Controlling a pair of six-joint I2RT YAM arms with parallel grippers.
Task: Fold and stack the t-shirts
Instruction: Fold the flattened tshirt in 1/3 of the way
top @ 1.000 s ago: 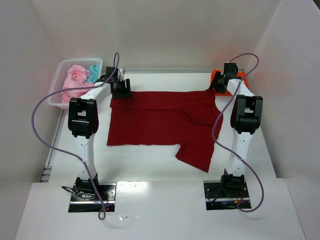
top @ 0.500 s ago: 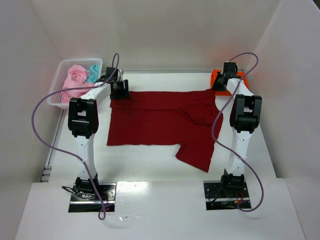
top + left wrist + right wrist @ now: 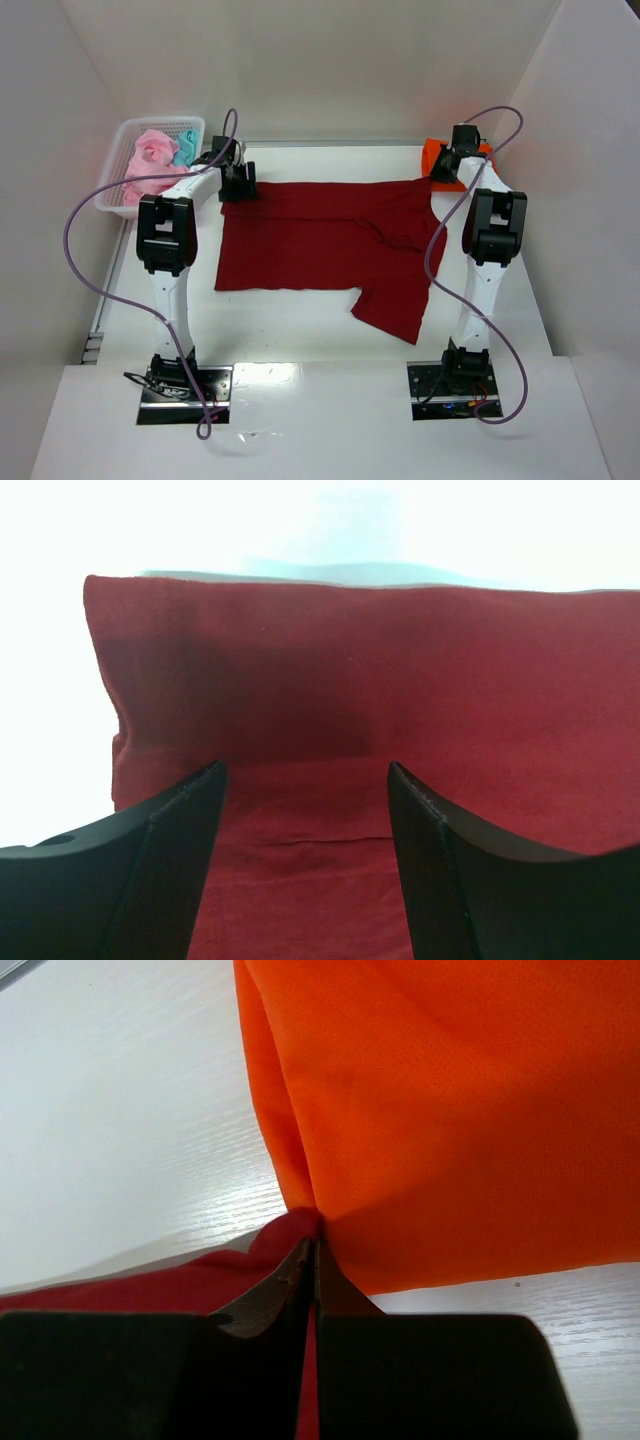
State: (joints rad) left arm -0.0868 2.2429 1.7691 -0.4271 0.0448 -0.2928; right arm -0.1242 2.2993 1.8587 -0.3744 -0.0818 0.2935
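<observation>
The large dark red t-shirt (image 3: 320, 240) lies spread flat on the table, one sleeve trailing toward the front right. My left gripper (image 3: 238, 184) hovers open over its far left corner; in the left wrist view the red cloth (image 3: 350, 680) fills the space between the fingers of the left gripper (image 3: 305, 770). My right gripper (image 3: 441, 172) is shut on the red shirt's far right corner (image 3: 200, 1285), its tips (image 3: 312, 1240) pinching the cloth right against the folded orange t-shirt (image 3: 450, 1110) (image 3: 436, 158).
A white mesh basket (image 3: 113, 168) at the far left holds pink t-shirts (image 3: 148, 160) and a teal one (image 3: 186, 146). White walls close in the table at the back and on both sides.
My right gripper has closed on the red shirt's far right corner beside the orange shirt. The left gripper has stayed open over the far left corner.
</observation>
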